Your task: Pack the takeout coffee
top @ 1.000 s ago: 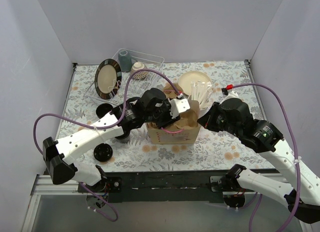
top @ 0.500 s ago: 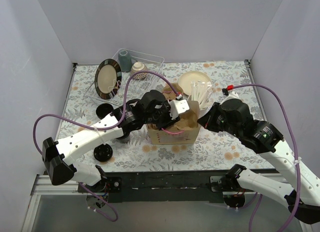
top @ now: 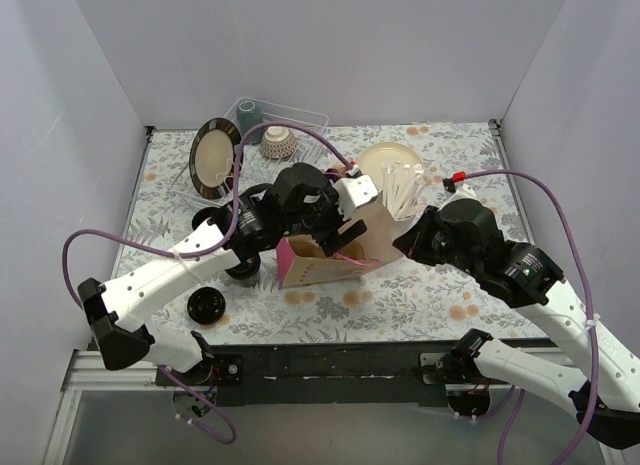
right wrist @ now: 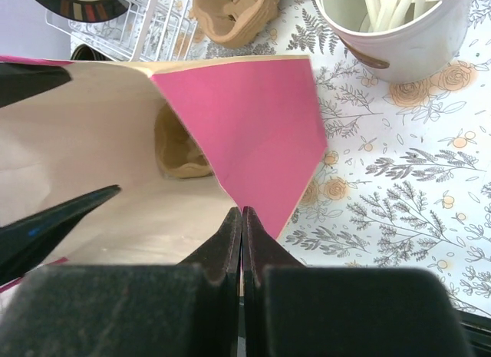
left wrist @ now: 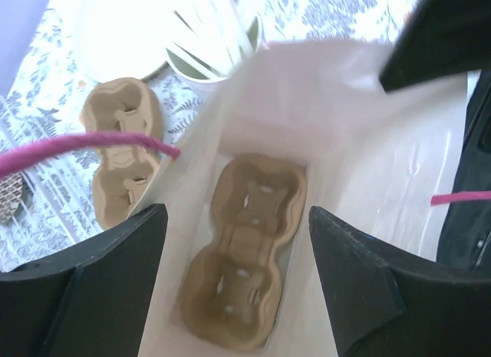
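A brown paper bag [top: 312,267] with pink sides stands upright at the table's middle, its mouth upward. A brown cardboard cup carrier [left wrist: 247,246] sits inside it. My left gripper [top: 338,231] is open and empty, its jaws wide apart above the bag's mouth [left wrist: 238,211]. My right gripper [top: 405,243] is shut on the bag's pink edge [right wrist: 253,127], fingers [right wrist: 242,213] pinched together. Round black lids [top: 205,306] [top: 207,221] show on the left of the table; from above I cannot tell which belong to coffee cups.
A second cup carrier [left wrist: 123,157] lies beyond the bag. A white tub of stirrers [top: 400,190] and a cream plate [top: 385,160] stand at the back right. A wire rack [top: 300,120] at the back left holds a dark plate [top: 213,157], a grey cup [top: 248,113] and a bowl [top: 278,140].
The bag still stands upright, but its pink side now shows. My left gripper has lifted and moved back a little. The right arm has barely moved.
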`<state>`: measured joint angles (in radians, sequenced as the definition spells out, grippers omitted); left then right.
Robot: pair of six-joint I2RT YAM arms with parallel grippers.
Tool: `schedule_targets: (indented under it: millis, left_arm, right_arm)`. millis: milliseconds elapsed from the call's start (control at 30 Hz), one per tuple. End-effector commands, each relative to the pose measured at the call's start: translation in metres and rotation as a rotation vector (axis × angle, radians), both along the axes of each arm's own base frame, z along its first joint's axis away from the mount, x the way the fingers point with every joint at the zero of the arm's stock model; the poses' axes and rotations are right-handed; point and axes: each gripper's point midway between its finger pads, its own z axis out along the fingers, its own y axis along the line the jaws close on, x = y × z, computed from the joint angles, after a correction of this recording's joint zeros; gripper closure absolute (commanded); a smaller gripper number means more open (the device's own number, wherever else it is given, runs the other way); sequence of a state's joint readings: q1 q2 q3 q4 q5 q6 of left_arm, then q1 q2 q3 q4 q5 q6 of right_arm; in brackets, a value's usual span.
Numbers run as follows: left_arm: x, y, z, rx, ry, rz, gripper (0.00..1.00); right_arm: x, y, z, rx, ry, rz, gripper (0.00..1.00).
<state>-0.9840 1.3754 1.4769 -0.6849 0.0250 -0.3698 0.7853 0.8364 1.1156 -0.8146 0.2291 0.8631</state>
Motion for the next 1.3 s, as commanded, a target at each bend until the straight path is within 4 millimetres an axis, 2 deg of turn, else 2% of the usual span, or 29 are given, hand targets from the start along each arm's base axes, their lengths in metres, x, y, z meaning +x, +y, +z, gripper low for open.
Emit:
schedule_targets:
  millis: [0, 33, 67, 100, 167, 233, 267, 300, 333, 367, 400, 467, 533, 767, 867, 933, 967, 1000, 1067, 1100, 1133, 1200, 1233, 1267]
  left_arm:
    - [0.010, 0.013, 0.034, -0.051, 0.052, 0.195, 0.26]
    - [0.011, 0.018, 0.025, 0.002, 0.091, 0.238, 0.27]
    - [0.014, 0.021, 0.039, -0.021, 0.094, 0.288, 0.27]
    - [0.019, 0.026, 0.040, -0.020, 0.110, 0.357, 0.27]
    - [0.014, 0.034, 0.034, 0.003, 0.160, 0.401, 0.24]
    - [-0.006, 0.019, 0.037, -0.071, 0.246, 0.306, 0.24]
    - [-0.018, 0.017, 0.049, -0.130, 0.262, 0.254, 0.23]
    - [-0.032, 0.009, 0.042, -0.151, 0.317, 0.185, 0.23]
    - [-0.048, -0.007, 0.057, -0.244, 0.353, 0.070, 0.24]
    - [-0.062, -0.007, 0.073, -0.312, 0.356, 0.007, 0.25]
    - [-0.068, -0.015, 0.078, -0.380, 0.361, -0.049, 0.25]
    - [-0.082, -0.014, 0.095, -0.471, 0.396, -0.087, 0.25]
    - [-0.091, -0.017, 0.102, -0.508, 0.421, -0.139, 0.23]
    - [-0.115, -0.014, 0.095, -0.519, 0.612, -0.133, 0.19]
    - [-0.116, -0.014, 0.102, -0.539, 0.619, -0.136, 0.19]
    - [-0.107, -0.013, 0.100, -0.528, 0.612, -0.077, 0.19]
    - [-0.101, -0.010, 0.113, -0.547, 0.588, -0.039, 0.19]
    - [-0.083, 0.000, 0.102, -0.515, 0.570, 0.106, 0.19]
    - [-0.060, 0.014, 0.108, -0.512, 0.529, 0.281, 0.18]
    - [-0.045, 0.034, 0.096, -0.464, 0.493, 0.433, 0.19]
    - [-0.040, 0.044, 0.097, -0.480, 0.494, 0.515, 0.19]
    - [-0.037, 0.063, 0.094, -0.492, 0.491, 0.624, 0.19]
    - [-0.036, 0.070, 0.090, -0.499, 0.505, 0.675, 0.19]
    - [-0.036, 0.081, 0.076, -0.460, 0.513, 0.743, 0.19]
  right_arm:
    - [0.003, 0.000, 0.008, 0.033, -0.025, -0.019, 0.99]
    - [0.003, 0.000, 0.008, 0.033, -0.023, -0.020, 0.99]
    - [0.002, 0.000, 0.007, 0.033, -0.019, -0.020, 0.99]
    - [0.003, -0.001, 0.008, 0.034, -0.021, -0.023, 0.99]
    - [0.003, -0.001, 0.007, 0.035, -0.020, -0.024, 0.99]
    - [0.004, 0.002, 0.008, 0.041, -0.023, -0.020, 0.99]
    - [0.005, 0.004, 0.010, 0.050, -0.028, -0.014, 0.99]
    - [0.005, 0.007, 0.012, 0.061, -0.030, -0.006, 0.99]
    - [0.007, 0.010, 0.015, 0.067, -0.035, -0.002, 0.99]
    - [0.008, 0.012, 0.020, 0.077, -0.042, 0.002, 0.99]
    - [0.009, 0.013, 0.022, 0.079, -0.044, 0.002, 0.99]
    - [0.010, 0.014, 0.024, 0.068, -0.039, 0.007, 0.99]
    - [0.011, 0.014, 0.027, 0.059, -0.031, 0.002, 0.99]
    - [0.000, -0.001, 0.014, 0.021, 0.076, -0.067, 0.99]
    - [-0.002, -0.006, 0.011, 0.001, 0.082, -0.074, 0.99]
    - [-0.004, -0.009, 0.011, -0.011, 0.079, -0.071, 0.99]
    - [-0.005, -0.011, 0.011, -0.015, 0.081, -0.075, 0.99]
    - [-0.007, -0.013, 0.013, -0.014, 0.078, -0.080, 0.99]
    - [-0.010, -0.020, 0.008, -0.032, 0.083, -0.091, 0.99]
    - [-0.012, -0.021, 0.009, -0.015, 0.072, -0.086, 0.99]
    - [-0.013, -0.018, 0.001, 0.003, 0.079, -0.079, 0.99]
    - [-0.014, -0.020, 0.010, 0.038, 0.056, -0.090, 0.99]
    - [-0.014, -0.021, 0.016, 0.046, 0.042, -0.094, 0.98]
    - [-0.014, -0.021, 0.013, 0.034, 0.051, -0.092, 0.96]
